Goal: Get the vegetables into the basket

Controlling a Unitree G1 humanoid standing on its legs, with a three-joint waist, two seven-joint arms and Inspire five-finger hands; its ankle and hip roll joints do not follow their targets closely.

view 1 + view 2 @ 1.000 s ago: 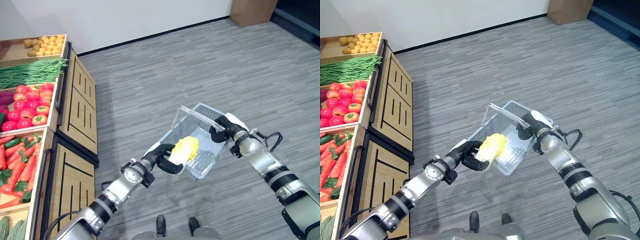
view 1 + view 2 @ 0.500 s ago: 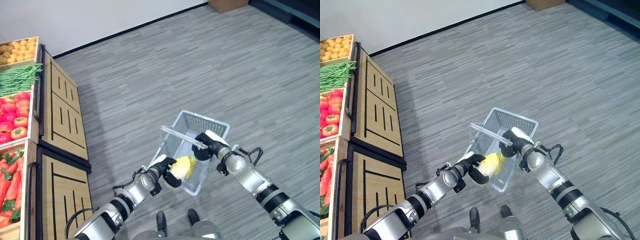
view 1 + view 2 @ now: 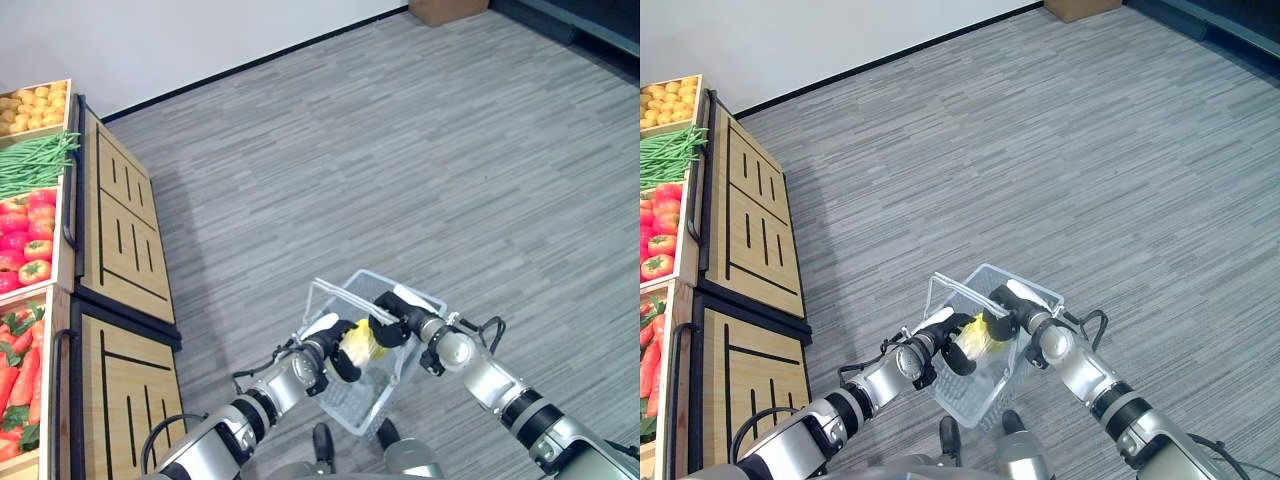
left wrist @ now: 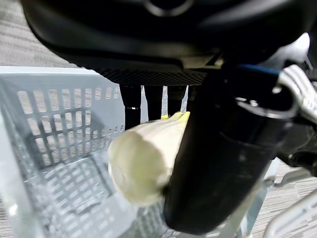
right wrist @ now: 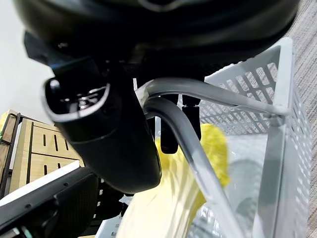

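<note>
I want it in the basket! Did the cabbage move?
Yes. The cabbage in the left hand went from over the basket rim further in, between its walls.

A pale yellow, leafy cabbage with a whitish stem end sits inside the top of the basket, clutched by the left hand. The basket is clear meshed plastic, tilted above the floor, its wire handle gripped by the right hand.

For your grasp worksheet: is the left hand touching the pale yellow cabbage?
Touching: the left wrist view shows the left hand curled round the pale yellow cabbage.
</note>
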